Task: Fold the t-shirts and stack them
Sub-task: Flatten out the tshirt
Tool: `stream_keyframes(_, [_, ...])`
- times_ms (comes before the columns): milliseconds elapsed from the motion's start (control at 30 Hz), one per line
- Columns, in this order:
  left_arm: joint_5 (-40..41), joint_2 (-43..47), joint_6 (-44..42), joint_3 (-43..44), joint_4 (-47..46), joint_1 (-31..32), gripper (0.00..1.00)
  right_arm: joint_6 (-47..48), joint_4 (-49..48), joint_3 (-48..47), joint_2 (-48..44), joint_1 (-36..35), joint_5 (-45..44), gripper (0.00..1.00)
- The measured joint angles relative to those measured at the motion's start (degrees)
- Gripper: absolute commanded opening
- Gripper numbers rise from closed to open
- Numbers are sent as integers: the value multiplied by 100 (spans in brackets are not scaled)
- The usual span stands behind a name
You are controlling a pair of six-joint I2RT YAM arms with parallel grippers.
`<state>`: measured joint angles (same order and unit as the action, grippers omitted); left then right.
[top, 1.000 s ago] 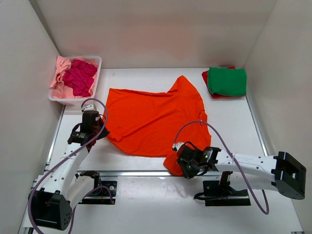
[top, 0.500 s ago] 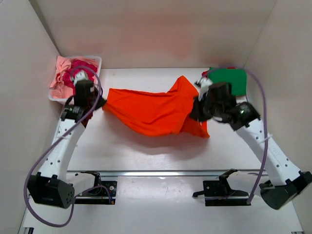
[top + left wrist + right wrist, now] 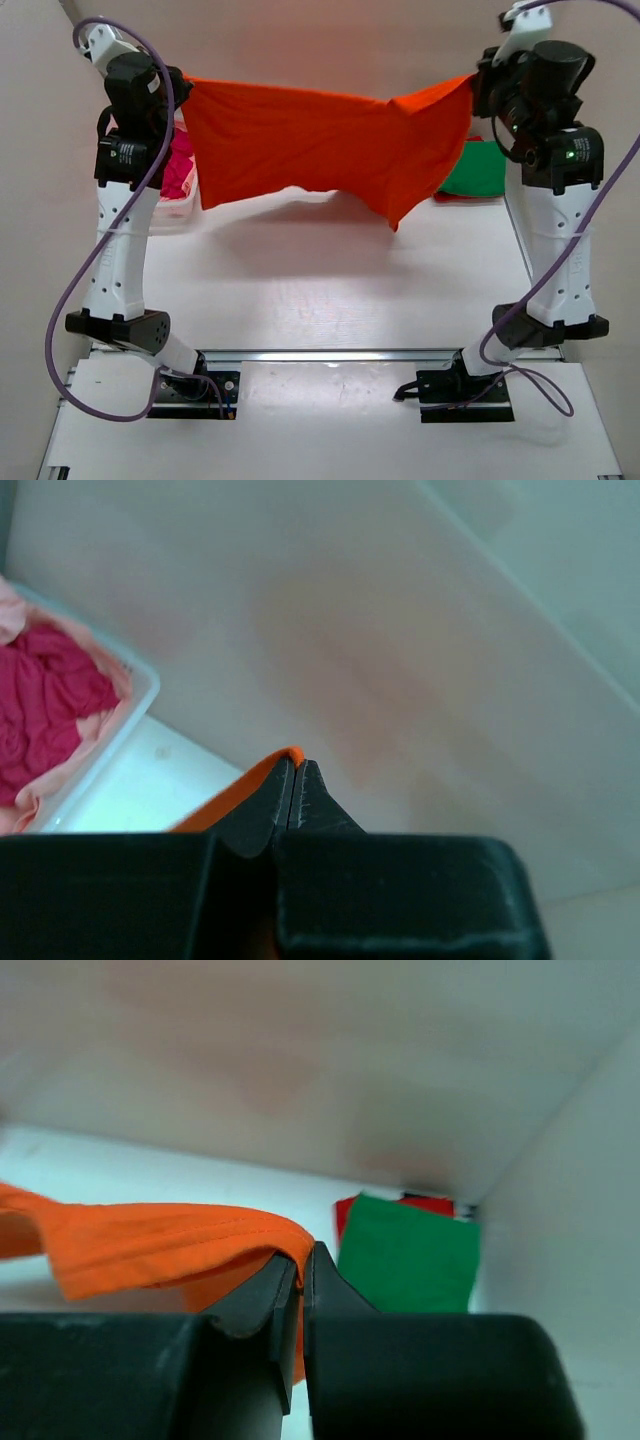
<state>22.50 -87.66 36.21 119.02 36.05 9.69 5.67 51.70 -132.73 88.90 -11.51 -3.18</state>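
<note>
The bright orange t-shirt [image 3: 320, 150] hangs stretched in the air between my two raised arms, well above the table. My left gripper [image 3: 178, 88] is shut on its left end; in the left wrist view [image 3: 295, 765] orange cloth [image 3: 235, 792] shows at the fingertips. My right gripper [image 3: 478, 85] is shut on its right end; the right wrist view [image 3: 305, 1255] shows an orange hem [image 3: 170, 1240] pinched between the jaws. A folded green t-shirt [image 3: 480, 172] lies on a red one at the back right, also seen in the right wrist view [image 3: 410, 1255], red edge [image 3: 345, 1215].
A white basket [image 3: 170, 212] at the back left holds a magenta shirt [image 3: 182, 165], also seen from the left wrist [image 3: 45, 715] with a light pink shirt [image 3: 40, 790]. White walls enclose the table on three sides. Arm bases stand at the near edge.
Both arms have lifted high and spread apart, raising the orange t-shirt off the table so it hangs stretched between them. A second ago it lay flat on the table.
</note>
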Motion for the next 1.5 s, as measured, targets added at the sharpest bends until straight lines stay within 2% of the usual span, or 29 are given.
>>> stream_keyframes(200, [142,-227,-39,496,-490,-15,0,55,-754,-717,448,623,-9,0])
stream_keyframes(267, [188,-227,-37,533,-667,28,0,79,-1425,-306,295,645,74,1])
stream_keyframes(333, [197,-225,-39,575,-820,68,0,105,-2253,629,-151,673,225,1])
stream_keyframes(433, [201,-212,-52,608,-986,81,0,122,-2844,1390,-629,684,540,1])
stream_keyframes(600, [256,-131,-136,629,-1329,81,0,315,-3370,898,-673,767,1080,0])
stream_keyframes(767, [219,-94,-111,868,-1561,0,0,-96,-4026,737,-839,1386,1744,0])
stream_keyframes(900, [173,-46,-13,807,-1648,-59,0,-387,-4245,697,-769,1329,2092,0])
stream_keyframes(1100, [-4,-105,162,-28,-1534,-81,0,-629,-4046,667,-42,940,2406,0])
stream_keyframes(1267, [-269,-817,234,-173,-1333,-136,0,-697,-3729,645,957,841,2616,1])
stream_keyframes(1333, [-400,-1344,216,142,-1172,-208,0,-706,-3641,317,1488,879,2693,0])
stream_keyframes(1500, [-601,-2789,92,1679,-901,-415,0,-802,-3904,-435,2570,1040,2752,0])
